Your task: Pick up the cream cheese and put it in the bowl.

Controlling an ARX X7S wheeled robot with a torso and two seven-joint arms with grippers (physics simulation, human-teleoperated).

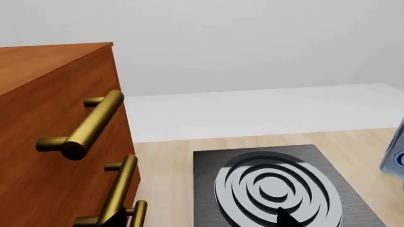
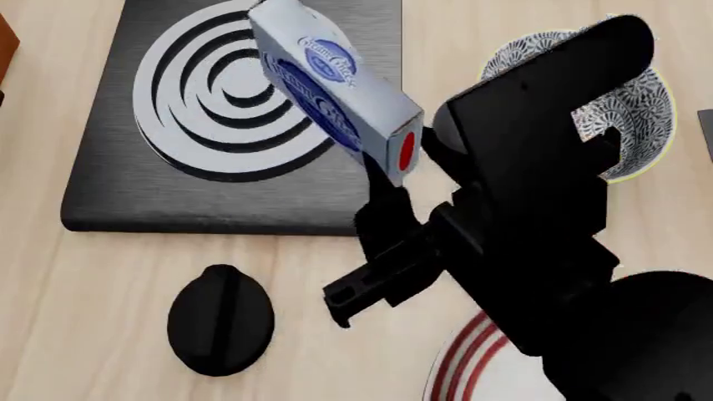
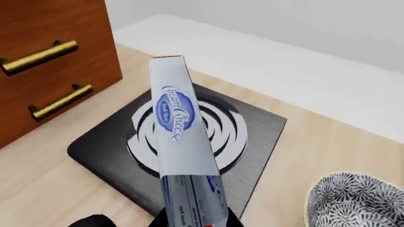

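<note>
My right gripper (image 2: 385,196) is clenched on the cream cheese (image 2: 334,88), lifted clear of the table (image 2: 67,284) and tilted, red-dot end nearest me. The box hangs over the near right part of the burner plate (image 2: 112,184). The bowl (image 2: 635,109) sits to the right, partly behind my arm. Left gripper: I cannot tell. A cabinet (image 1: 44,142) stands left of the burner.

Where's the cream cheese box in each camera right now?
Head: silver-grey cream cheese box with blue oval label, upper centre, lifted over the burner.
Right wrist: centre to bottom.
Left wrist: only a sliver at the right edge.
Shared landmark: dark square burner plate with white spiral rings.
</note>
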